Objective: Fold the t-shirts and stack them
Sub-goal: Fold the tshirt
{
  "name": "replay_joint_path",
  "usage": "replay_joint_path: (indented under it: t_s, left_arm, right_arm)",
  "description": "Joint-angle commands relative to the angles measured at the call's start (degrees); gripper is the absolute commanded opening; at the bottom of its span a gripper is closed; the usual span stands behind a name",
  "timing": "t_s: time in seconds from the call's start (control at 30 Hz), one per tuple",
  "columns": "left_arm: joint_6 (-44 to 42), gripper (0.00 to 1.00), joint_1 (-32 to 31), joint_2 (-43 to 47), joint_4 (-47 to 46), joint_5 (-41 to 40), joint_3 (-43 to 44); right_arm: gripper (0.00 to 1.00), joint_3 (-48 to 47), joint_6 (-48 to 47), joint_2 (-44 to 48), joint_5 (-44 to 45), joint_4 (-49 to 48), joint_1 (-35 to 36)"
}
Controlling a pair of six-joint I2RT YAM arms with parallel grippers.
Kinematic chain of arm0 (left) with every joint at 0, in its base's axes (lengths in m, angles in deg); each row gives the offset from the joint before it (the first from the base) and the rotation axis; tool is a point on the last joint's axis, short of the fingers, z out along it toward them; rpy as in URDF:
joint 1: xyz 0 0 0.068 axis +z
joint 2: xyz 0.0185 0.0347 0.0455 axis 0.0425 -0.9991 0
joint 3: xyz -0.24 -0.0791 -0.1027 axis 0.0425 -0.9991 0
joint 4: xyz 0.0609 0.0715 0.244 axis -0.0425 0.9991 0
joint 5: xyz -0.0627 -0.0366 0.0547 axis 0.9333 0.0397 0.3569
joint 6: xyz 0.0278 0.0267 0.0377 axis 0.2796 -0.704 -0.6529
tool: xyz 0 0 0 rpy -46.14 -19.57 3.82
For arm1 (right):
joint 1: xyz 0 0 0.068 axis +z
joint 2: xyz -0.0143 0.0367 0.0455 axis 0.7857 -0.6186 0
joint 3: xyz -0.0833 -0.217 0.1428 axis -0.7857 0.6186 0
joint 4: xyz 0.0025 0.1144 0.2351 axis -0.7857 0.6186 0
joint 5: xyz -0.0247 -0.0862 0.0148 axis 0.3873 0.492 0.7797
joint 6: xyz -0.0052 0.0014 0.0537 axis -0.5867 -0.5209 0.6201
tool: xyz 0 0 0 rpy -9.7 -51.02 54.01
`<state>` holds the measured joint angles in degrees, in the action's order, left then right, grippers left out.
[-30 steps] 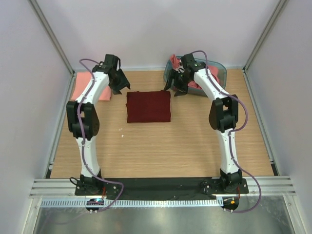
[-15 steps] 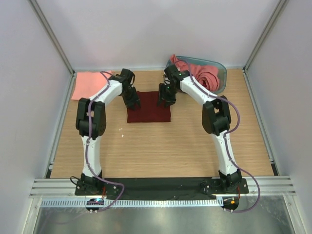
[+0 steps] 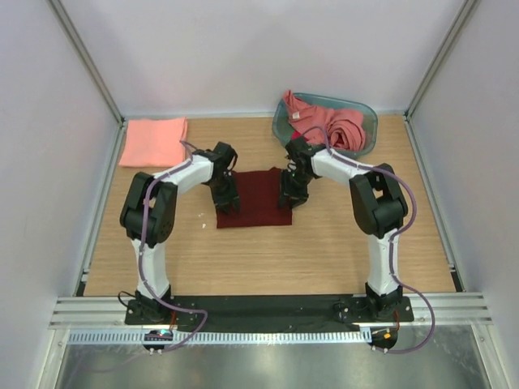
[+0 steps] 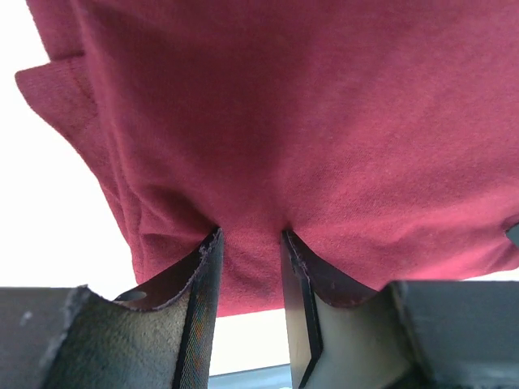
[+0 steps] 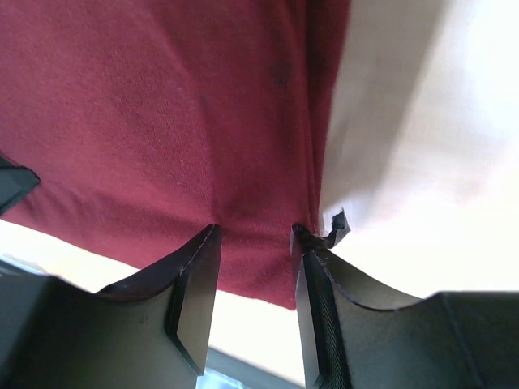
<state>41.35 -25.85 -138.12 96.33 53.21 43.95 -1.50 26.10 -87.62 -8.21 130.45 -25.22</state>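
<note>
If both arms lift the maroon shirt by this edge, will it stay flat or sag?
Likely floppy: the maroon t-shirt puckers where the left gripper and right gripper pinch it, so its middle would probably sag. Loose folded layers at its edge may slide apart.

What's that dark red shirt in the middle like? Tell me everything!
The dark red t-shirt is plain soft cloth, folded into a neat rectangle lying flat on the wooden table. No print shows. The left hand pinches its left edge and the right hand its right edge, puckering the cloth there.
</note>
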Motion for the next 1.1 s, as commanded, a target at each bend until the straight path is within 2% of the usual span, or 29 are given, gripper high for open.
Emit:
replay_joint_path:
  t_s: [0.0,0.17,0.27,0.3,0.33,0.4,0.6,0.8,1.07]
  left_arm:
    - [2.17,0.37,-2.68,5.86,1.71,0.52,-7.53]
    - [3.93,0.41,-5.06,17.64,1.8,5.09,-18.34]
    - [1.66,0.53,-4.8,26.17,3.9,3.27,-17.31]
    - [0.69,0.6,-4.53,27.49,4.6,2.48,-15.04]
    - [-1.93,0.63,-4.18,28.98,6.0,0.9,-13.37]
    - [-4.05,0.65,-1.82,28.91,7.24,0.27,-8.81]
    - [-9.51,0.63,8.28,23.65,4.88,1.67,-5.44]
    - [-12.59,0.56,9.88,14.95,1.89,7.29,-2.45]
    - [-11.8,0.54,9.88,10.37,-1.63,9.76,-0.79]
  right_arm:
    - [0.47,9.3,0.79,6.54,0.63,2.13,1.99]
    - [0.49,20.31,3.42,23.65,-1.92,3.63,5.07]
    - [0.55,21.82,2.64,29.39,1.23,5.99,4.72]
    - [0.58,21.04,1.07,29.93,2.2,6.18,3.94]
    - [0.61,20.94,0.36,30.2,2.47,4.79,3.23]
    - [0.64,19.63,-1.48,28.37,0.9,2.24,1.4]
    - [0.64,7.26,-6.14,16.6,3.53,0.56,0.07]
    - [0.57,-1.37,-6.5,8.41,2.92,1.08,-0.99]
    - [0.52,-3.05,-5.71,4.45,1.25,-0.76,-1.17]
